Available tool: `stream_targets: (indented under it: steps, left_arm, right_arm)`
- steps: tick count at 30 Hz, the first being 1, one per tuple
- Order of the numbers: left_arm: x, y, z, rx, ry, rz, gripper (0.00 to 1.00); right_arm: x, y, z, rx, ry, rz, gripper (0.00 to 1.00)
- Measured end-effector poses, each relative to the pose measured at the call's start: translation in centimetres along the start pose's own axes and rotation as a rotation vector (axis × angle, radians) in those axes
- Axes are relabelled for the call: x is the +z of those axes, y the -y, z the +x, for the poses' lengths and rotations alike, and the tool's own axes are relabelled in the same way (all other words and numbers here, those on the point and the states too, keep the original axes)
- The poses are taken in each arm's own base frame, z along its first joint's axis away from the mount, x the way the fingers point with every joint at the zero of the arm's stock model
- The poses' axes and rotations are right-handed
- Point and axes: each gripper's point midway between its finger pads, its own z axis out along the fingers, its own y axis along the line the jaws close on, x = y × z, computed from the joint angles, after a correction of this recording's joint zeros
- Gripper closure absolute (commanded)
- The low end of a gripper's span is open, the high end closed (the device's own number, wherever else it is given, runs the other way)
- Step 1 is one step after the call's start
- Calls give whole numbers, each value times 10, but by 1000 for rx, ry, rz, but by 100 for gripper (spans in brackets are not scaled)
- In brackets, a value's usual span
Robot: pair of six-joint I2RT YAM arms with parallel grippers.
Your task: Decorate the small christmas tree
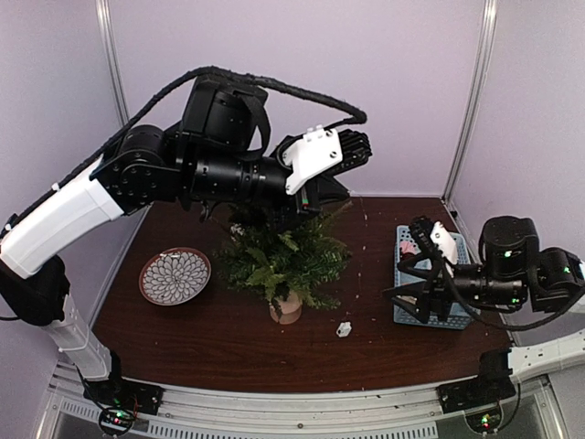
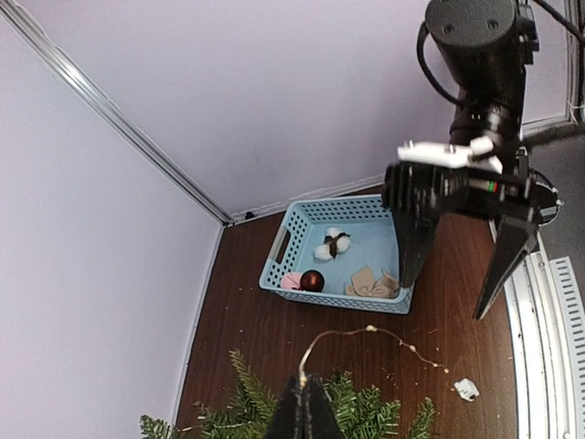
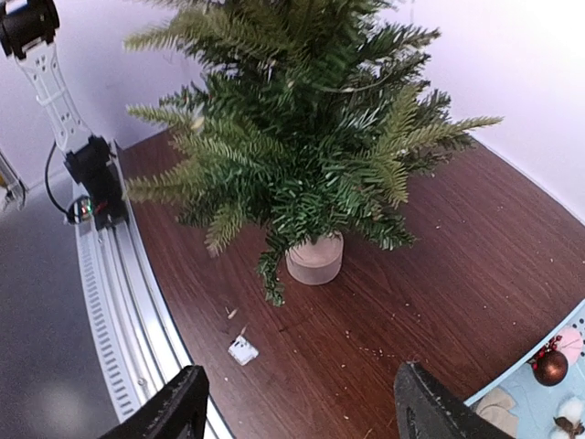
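The small christmas tree stands mid-table on its pale stump; the right wrist view shows the tree and the stump close up. Above the treetop my left gripper is shut on a thin wire of string lights, which arcs out to the right over the table. In the top view the left gripper sits above the upper branches. My right gripper hangs open and empty beside the basket, its fingers spread wide over bare table.
A light blue basket at the right holds a dark red bauble, a cotton ball, a beige bow and something pink. A patterned plate lies left of the tree. A small white piece lies near the front.
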Motion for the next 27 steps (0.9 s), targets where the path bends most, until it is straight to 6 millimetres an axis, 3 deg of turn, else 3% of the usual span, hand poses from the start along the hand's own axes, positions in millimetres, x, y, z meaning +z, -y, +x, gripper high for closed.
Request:
stream_targets:
  steps: [6, 14, 21, 27]
  left_arm:
    - [-1, -4, -4, -16, 15, -11, 100]
    - [-1, -5, -5, -30, 21, -16, 100]
    - [-1, -6, -7, -35, 29, -21, 100]
    - [-1, -7, -8, -42, 35, -24, 100]
  right_arm:
    - [33, -11, 22, -34, -53, -41, 30]
    - [57, -18, 25, -71, -11, -65, 33]
    - [67, -11, 29, -61, 38, -20, 46]
    - [75, -11, 21, -55, 82, -12, 64]
